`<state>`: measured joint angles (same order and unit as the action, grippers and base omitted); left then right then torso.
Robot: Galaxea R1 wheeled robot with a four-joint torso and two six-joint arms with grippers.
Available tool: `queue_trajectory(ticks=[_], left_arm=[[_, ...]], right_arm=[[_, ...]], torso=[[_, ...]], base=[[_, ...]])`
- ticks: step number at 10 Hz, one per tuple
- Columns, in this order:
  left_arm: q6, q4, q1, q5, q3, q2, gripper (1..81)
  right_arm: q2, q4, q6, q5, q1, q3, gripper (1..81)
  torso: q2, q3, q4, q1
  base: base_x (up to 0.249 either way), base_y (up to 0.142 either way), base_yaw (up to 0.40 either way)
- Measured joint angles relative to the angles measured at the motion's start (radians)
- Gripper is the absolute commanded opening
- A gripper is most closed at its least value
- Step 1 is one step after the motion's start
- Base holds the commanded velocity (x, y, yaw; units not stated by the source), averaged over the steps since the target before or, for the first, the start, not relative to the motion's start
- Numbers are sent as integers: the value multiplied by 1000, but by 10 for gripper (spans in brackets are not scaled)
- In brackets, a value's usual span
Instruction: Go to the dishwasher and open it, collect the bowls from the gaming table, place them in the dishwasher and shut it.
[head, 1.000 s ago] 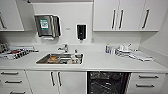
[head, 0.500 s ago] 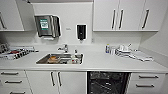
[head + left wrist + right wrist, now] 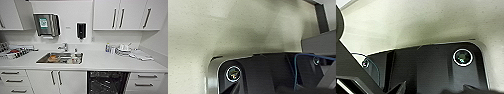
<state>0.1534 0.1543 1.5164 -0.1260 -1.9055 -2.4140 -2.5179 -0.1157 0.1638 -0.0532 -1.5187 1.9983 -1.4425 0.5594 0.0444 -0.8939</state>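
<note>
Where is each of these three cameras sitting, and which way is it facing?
Head view: high on the robot, facing the kitchen counter, sink and open dishwasher.
Left wrist view: on the left arm, facing the speckled floor past the robot's dark plate.
Right wrist view: on the right arm; same floor and plate, which both wrist views share.

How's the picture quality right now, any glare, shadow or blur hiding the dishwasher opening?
Head view: soft and blocky all over, evenly lit; the dishwasher opening is dark, with faint rack wires showing, and there is a reflection on the steel towel dispenser. Left wrist view: a broad soft shadow crosses the pale speckled floor. Right wrist view: bright floor, dark plate, blurred edges.
</note>
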Motion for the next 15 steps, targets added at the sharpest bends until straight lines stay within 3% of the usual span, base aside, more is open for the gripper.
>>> queue_trajectory(ticks=[3,8,12,15], left_arm=[[0,0,13,-1,-53,-75,811],[0,0,23,-3,-209,-185,811],[0,0,22,0,-353,-273,811],[1,-1,19,29,-407,-323,811]], right_arm=[[-98,-2,0,-9,-25,97,811],[-171,-8,0,-14,-37,219,811],[-280,-7,1,-14,-26,413,811],[-373,53,0,-16,-22,523,811]], torso=[[107,0,0,69],[284,0,0,183],[427,0,0,275],[530,0,0,341]], base=[[0,0,0],[0,0,0],[0,0,0],[0,0,0]])
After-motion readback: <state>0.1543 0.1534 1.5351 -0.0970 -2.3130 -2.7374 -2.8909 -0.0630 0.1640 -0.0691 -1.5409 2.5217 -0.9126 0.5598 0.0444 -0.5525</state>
